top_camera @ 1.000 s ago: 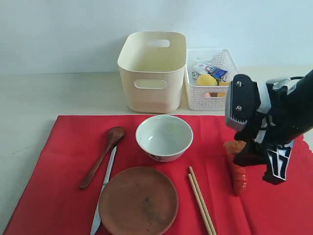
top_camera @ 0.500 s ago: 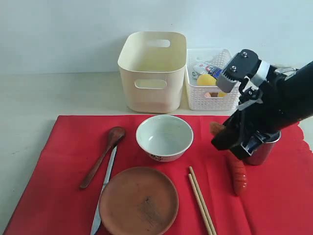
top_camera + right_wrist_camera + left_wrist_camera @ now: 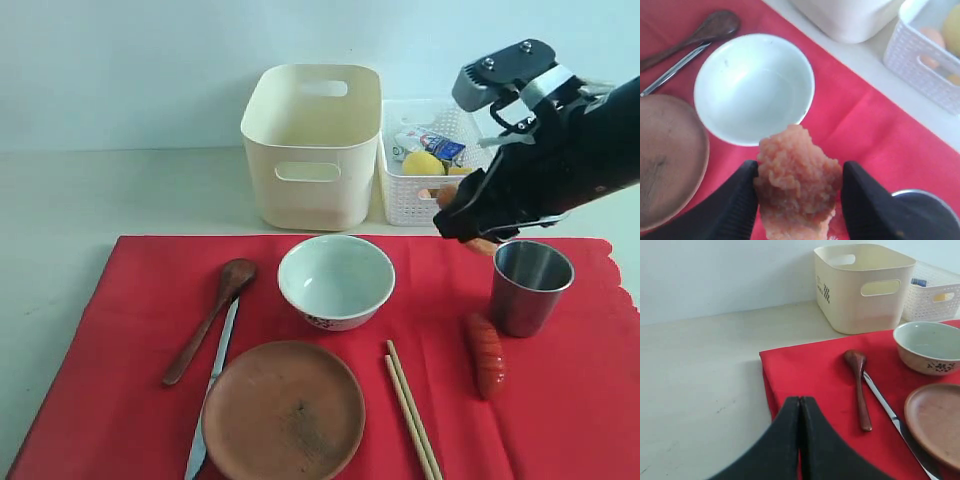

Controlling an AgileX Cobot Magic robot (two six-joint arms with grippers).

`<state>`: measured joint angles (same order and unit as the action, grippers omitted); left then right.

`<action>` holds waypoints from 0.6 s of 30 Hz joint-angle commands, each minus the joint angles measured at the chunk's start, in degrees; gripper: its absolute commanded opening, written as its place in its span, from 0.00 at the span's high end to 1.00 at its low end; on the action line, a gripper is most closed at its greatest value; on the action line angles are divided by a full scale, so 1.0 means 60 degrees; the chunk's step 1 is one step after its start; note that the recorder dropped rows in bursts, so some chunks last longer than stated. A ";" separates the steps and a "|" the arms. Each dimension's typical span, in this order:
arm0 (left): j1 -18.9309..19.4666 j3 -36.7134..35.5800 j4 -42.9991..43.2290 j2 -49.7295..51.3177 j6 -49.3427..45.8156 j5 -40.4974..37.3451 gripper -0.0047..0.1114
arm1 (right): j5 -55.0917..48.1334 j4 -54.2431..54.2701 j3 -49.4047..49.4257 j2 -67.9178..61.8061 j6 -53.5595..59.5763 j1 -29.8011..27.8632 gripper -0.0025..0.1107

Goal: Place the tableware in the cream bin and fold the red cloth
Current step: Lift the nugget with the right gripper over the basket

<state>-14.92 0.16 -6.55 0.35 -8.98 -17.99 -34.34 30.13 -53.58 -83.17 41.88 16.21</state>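
My right gripper (image 3: pixel 466 226) is shut on an orange crumbed nugget (image 3: pixel 799 182) and hangs above the red cloth's (image 3: pixel 120 330) far edge, between the bowl (image 3: pixel 336 280) and the steel cup (image 3: pixel 530 287). On the cloth lie the brown plate (image 3: pixel 283 410), wooden spoon (image 3: pixel 210 320), knife (image 3: pixel 213 385) and chopsticks (image 3: pixel 410 410). The cream bin (image 3: pixel 312 150) stands behind the cloth and looks empty. My left gripper (image 3: pixel 800 401) is shut with nothing in it, well up over the cloth's left edge, and the exterior view does not show it.
A white perforated basket (image 3: pixel 432 165) to the right of the cream bin holds a lemon (image 3: pixel 422 163) and a small carton (image 3: pixel 432 145). A red sausage (image 3: pixel 487 358) lies on the cloth in front of the cup. Bare table (image 3: pixel 100 190) runs to the left.
My right arm has lifted the nugget off the cloth near the sausage and carried it up and back toward the white basket, uncovering the steel cup. The left gripper is unchanged.
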 commanded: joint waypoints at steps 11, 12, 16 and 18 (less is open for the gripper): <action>0.0032 -0.0027 0.0006 -0.0058 -0.0005 0.0065 0.96 | 0.2642 -0.0081 -0.1168 -0.1474 -0.1421 -0.0157 0.98; 0.0032 -0.0027 0.0006 -0.0058 -0.0005 0.0065 0.96 | 0.2696 -0.0081 -0.1343 -0.1677 -0.1542 -0.0176 0.98; 0.0032 -0.0027 0.0006 -0.0058 -0.0005 0.0065 0.96 | 0.3266 -0.0052 -0.1808 -0.2435 -0.1524 -0.0221 0.98; 0.0032 -0.0027 0.0006 -0.0058 -0.0005 0.0065 0.96 | 0.3705 -0.0081 -0.1992 -0.2790 -0.1497 -0.0287 0.98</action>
<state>-14.92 0.16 -6.55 0.35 -8.98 -17.99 -16.16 29.90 -63.78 -97.39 33.22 15.19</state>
